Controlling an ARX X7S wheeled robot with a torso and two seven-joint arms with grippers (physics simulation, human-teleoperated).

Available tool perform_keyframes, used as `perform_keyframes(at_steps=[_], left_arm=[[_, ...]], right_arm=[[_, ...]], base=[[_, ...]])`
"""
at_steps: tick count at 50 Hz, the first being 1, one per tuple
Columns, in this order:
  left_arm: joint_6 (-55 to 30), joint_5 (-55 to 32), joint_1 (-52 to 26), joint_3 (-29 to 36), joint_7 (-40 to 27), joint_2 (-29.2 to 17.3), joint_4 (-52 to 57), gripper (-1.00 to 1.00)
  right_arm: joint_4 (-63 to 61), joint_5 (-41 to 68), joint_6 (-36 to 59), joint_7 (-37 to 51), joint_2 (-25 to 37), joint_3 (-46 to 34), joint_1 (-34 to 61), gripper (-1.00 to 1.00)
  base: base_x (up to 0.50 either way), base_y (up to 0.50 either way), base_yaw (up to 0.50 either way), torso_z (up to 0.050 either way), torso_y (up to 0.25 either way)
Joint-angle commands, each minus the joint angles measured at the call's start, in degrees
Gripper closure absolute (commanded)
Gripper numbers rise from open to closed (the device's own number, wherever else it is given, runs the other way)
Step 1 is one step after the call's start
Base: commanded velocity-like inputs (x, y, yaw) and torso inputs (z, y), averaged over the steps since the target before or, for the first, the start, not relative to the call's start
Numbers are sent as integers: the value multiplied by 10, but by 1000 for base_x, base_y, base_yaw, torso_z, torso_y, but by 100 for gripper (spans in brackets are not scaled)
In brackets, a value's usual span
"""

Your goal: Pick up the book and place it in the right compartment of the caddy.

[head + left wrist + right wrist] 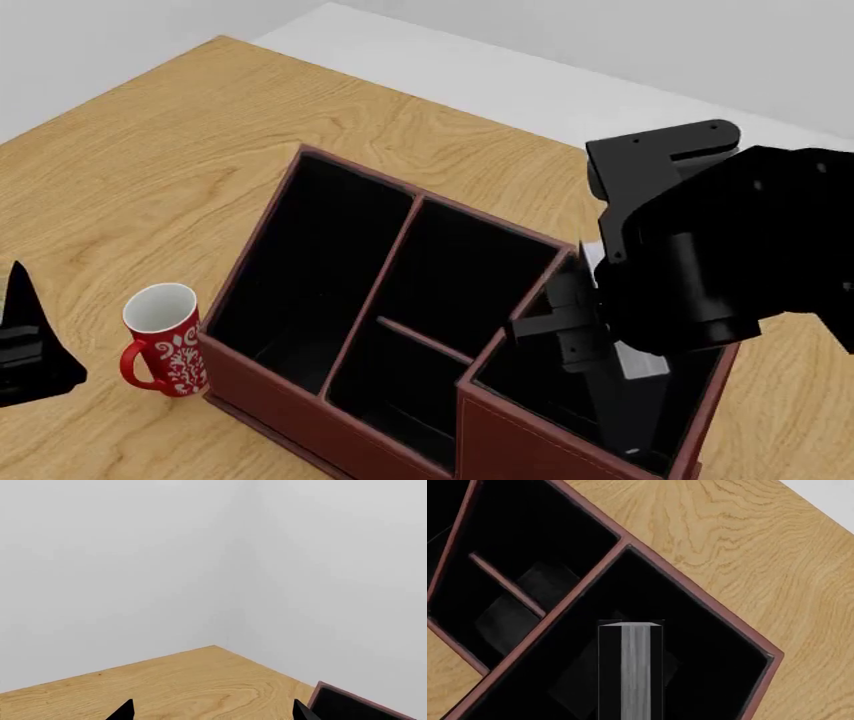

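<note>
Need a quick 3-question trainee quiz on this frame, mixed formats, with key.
1. True or false: the book hangs over the long narrow section of the caddy.
2. Which arm's gripper carries the book: A) left B) right C) neither?
3. Fill in: the red mug stands on the table ______ the caddy.

Key: 1 false, it is above the right compartment, page edges to the right wrist camera. 2 B, the right gripper; the left gripper shows only bare open fingertips. 3 outside (beside).
</note>
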Motion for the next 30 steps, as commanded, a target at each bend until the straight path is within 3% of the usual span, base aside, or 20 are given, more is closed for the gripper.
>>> perform_keyframes(at_steps=[1,30], left_arm=[[5,5,-3,5,1,1,-10,-100],[5,11,-7,14,-3,0,-18,-100]], right_arm=[[16,-51,-5,-36,-8,1,-1,100],[62,-101,-29,-106,-32,-25,-27,100]], base=[[0,0,0,0,0],[0,0,0,0,1]])
